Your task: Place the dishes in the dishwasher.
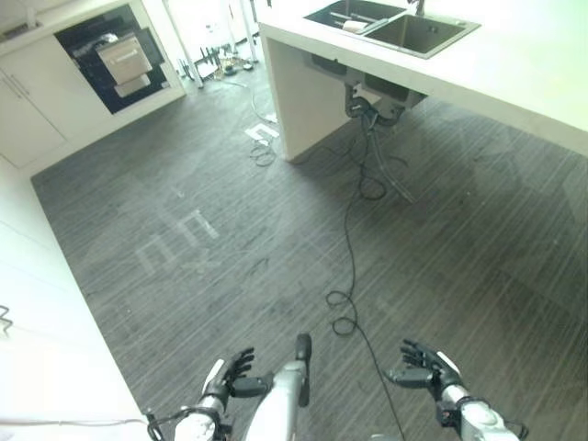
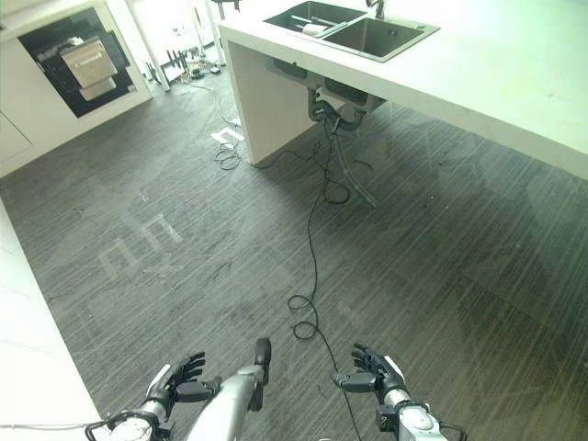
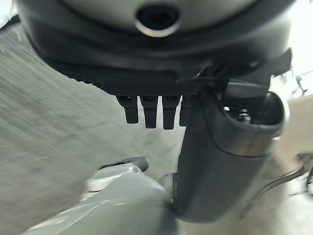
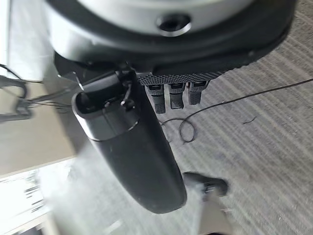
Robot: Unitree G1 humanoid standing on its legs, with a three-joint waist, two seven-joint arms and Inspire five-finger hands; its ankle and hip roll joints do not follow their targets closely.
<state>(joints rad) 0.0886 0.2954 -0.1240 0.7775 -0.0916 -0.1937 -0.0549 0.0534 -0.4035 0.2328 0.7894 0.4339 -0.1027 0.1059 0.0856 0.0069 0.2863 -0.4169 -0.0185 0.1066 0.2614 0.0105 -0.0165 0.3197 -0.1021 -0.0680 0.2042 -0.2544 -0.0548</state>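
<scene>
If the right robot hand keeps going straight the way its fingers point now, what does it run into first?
Probably the floor. The right robot hand is open, empty and low over the dark striped floor, fingers pointing mostly down at it. That line leads to the floor; the white counter with the sink stands far ahead. Depth is unclear.

Dark grey striped floor [image 1: 230, 248] all over, with pale tape marks [image 1: 175, 241] on it. White counter [image 2: 514, 83] far right with a steel sink [image 2: 354, 29] set in, pipes hanging below. White cabinets [image 1: 28, 110] far left, bright light at the back.
</scene>
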